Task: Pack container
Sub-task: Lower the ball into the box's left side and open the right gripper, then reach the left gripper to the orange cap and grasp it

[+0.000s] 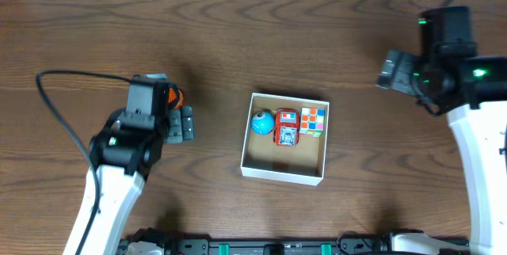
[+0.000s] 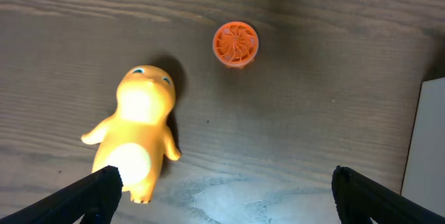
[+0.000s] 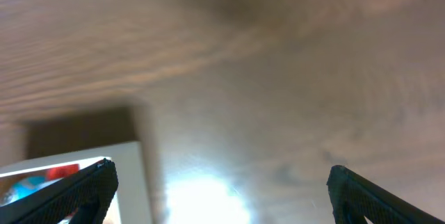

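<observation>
A: Holding the left end effector (image 2: 222, 179) wide open, gripping nothing; hovering by a yellow toy (image 2: 139, 126).
B: Holding the right end effector (image 3: 219, 171) wide open, empty; spotting the container (image 1: 281, 173) sitting on the table (image 1: 95, 17) between both arms.

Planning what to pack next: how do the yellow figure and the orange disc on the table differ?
The figure is bigger than the disc. The figure is yellow-orange with limbs, lying down; the disc is round, deeper orange, swirl-patterned. Both rest on the table.
</observation>
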You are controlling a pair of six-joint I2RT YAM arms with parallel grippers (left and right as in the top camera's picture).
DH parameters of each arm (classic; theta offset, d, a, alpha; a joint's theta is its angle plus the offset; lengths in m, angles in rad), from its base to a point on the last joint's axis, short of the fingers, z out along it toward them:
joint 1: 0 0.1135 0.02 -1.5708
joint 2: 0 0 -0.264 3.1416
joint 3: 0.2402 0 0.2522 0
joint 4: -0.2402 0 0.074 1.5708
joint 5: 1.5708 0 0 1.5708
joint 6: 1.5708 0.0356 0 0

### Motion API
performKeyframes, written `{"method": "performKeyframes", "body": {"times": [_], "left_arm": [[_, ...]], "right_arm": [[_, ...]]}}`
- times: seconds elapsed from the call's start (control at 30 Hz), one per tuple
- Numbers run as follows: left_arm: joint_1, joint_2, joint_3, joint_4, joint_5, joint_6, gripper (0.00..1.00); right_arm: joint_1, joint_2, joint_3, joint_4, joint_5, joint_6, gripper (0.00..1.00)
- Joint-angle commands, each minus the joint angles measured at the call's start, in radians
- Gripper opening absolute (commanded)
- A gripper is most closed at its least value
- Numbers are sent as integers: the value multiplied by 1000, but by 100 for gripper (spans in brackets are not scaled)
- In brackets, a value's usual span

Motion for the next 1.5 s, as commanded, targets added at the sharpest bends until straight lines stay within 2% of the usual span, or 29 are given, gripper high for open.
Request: {"method": "performKeyframes", "body": {"times": [0.0,0.3,0.43,0.67,0.97,1.33,1.47], "left_arm": [[23,97,89,5,27,2,98],[125,429,343,18,68,82,98],[175,540,358,65,179,123,98],[201,715,358,123,178,142,98],[201,846,358,159,177,141,98],[201,894,358,140,174,141,100],[201,894,358,140,174,141,87]], "right_arm": [[-82,12,-28,-21,-79,-18,99],[-124,13,-162,0,-85,-97,99],[-124,13,-225,33,-83,-112,99],[-130,13,-270,62,-82,-128,99],[-132,13,-279,71,-82,-137,99],[-135,13,-279,71,-82,-137,99],[-135,13,-279,71,-82,-137,99]]}}
